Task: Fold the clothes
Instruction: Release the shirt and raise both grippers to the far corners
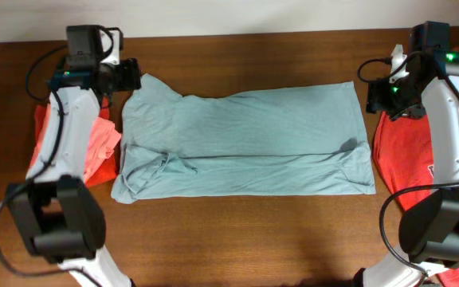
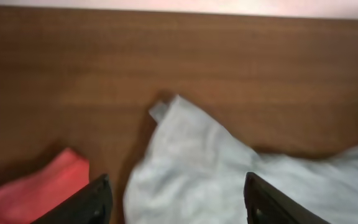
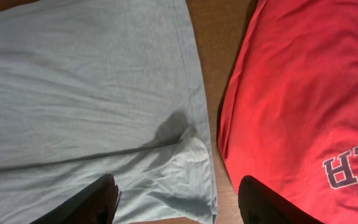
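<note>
The left gripper [image 2: 178, 202] and right gripper [image 3: 179, 200] are both part open, holding nothing, one over each end of the pale grey-blue cotton T-shirt [image 1: 245, 143] spread along the brown wooden bench [image 1: 245, 231], probably poised to take its ends for a fold. A crumpled coral cloth [image 1: 102, 147] and a red lettered jersey [image 3: 303, 93] flank the T-shirt (lettering cut off); the left gripper is well above the bench.

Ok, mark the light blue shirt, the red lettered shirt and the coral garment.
light blue shirt [image 1: 245, 143], overhead view, middle of its body.
red lettered shirt [image 3: 291, 93], right wrist view, plain fabric above the lettering.
coral garment [image 1: 102, 151], overhead view, its visible middle.
</note>
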Robot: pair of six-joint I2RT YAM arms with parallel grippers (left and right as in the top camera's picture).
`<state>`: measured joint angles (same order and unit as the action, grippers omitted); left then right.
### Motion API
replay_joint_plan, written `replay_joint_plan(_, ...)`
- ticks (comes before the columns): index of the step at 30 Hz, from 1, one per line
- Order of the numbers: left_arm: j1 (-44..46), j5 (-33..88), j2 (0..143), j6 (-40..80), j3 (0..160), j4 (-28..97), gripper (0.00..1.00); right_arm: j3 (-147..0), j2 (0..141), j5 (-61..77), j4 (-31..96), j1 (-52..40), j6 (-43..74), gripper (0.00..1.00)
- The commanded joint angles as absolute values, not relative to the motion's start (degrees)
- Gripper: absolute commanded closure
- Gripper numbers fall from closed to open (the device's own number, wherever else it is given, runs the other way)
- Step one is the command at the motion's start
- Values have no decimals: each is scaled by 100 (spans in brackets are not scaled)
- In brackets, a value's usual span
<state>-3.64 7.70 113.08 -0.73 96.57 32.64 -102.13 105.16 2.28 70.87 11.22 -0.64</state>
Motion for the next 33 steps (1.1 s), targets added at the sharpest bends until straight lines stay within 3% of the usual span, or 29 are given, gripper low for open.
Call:
replay_joint_plan(1, -467, 1337, 11935, -416, 9837, 2827, 32, -10243, 10525, 303, 7140, 1122, -150, 32)
replay_joint_plan(9, -473, 1717, 12886, -523, 9924, 1527, 32, -10243, 10525, 303, 7183, 1122, -150, 32)
replay_joint_plan(21, -473, 1653, 13537, -526, 9929, 1310, 33, -10243, 10525, 301, 7164, 1125, -150, 33)
replay_joint_plan(23, -473, 1653, 13561, -526, 9929, 1310, 39, -10243, 10525, 301, 7175, 1122, -150, 32)
replay_joint_plan(28, -473, 1678, 13566, -523, 9929, 1422, 71, -10243, 10525, 298, 7170, 1122, -150, 33)
replay_joint_plan(30, -473, 1704, 13561, -473, 9950, 1485, 80, -10243, 10525, 294, 7057, 1125, -148, 33)
replay_joint_plan(33, -473, 1922, 13528, -366, 10090, 1732, 85, -10243, 10532, 294, 6696, 1122, -150, 34)
